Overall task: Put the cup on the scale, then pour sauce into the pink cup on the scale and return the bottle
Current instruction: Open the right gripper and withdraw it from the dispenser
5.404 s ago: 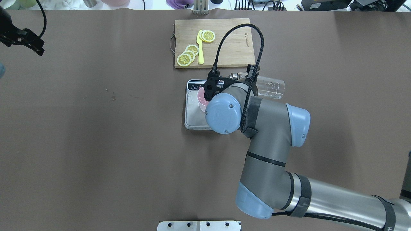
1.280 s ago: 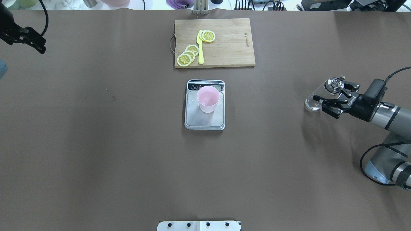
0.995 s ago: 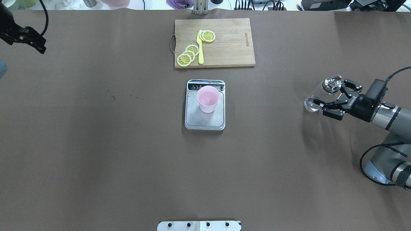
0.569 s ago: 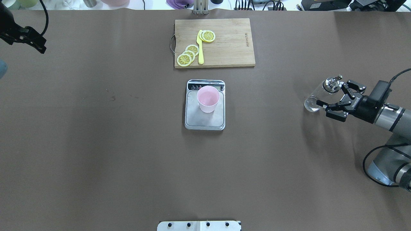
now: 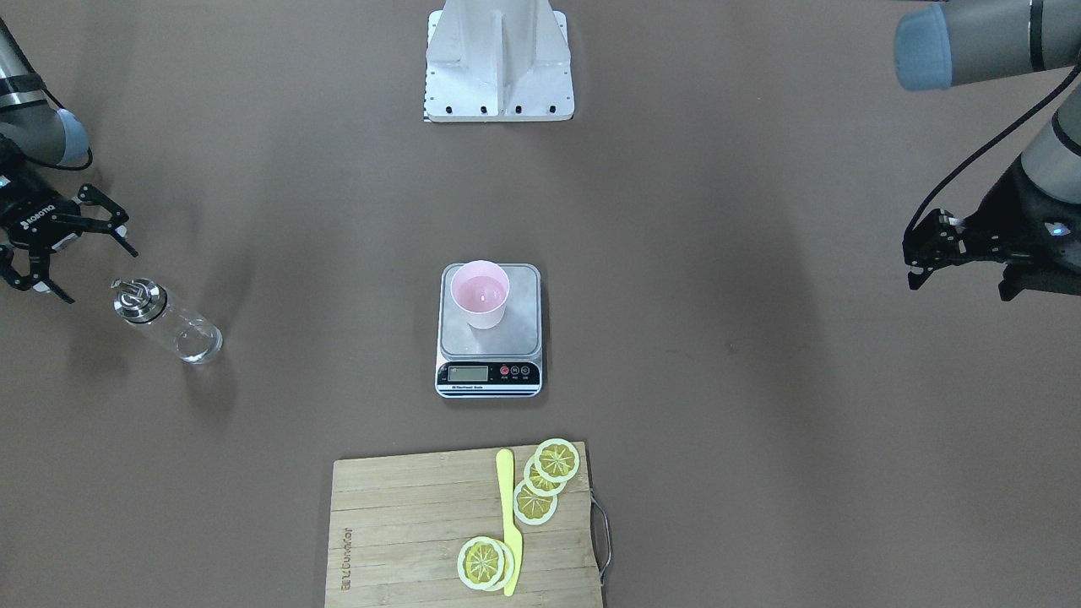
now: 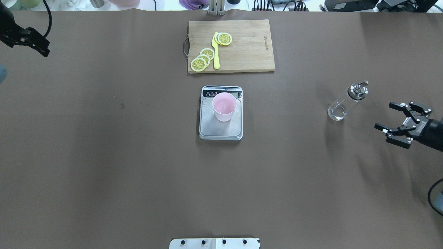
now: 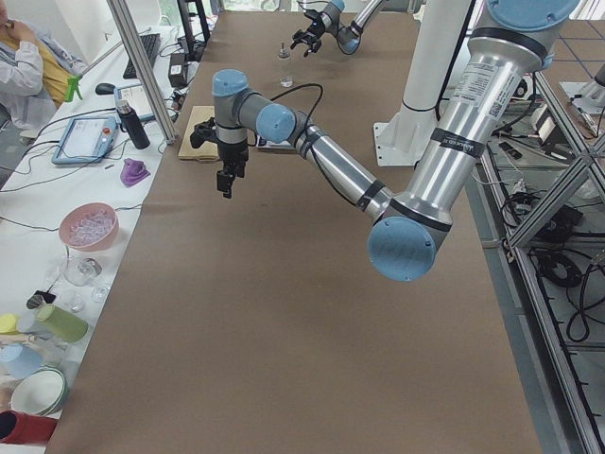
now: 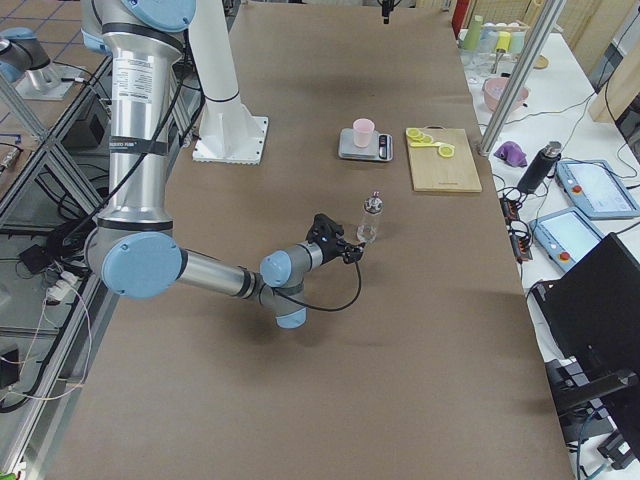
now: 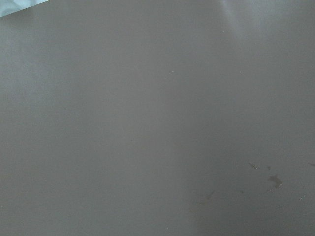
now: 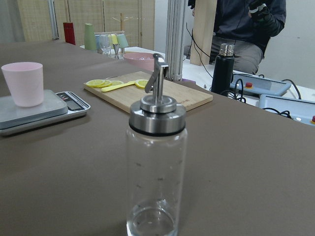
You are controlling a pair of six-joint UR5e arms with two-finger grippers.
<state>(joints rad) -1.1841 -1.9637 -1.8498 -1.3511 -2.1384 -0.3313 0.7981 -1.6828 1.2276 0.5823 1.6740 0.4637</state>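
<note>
Two claws, both clear of the bottle [image 6: 344,105].
Right claw [image 6: 384,116], marked ROBOTIQ, spread wide beside upright bottle; left claw [image 5: 916,257] state unclear.

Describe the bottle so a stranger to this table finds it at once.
Start at the scale in the middle of the table. Towards the robot's right the bottle stands alone, upright. Only it is clear glass with a silver spout.
</note>
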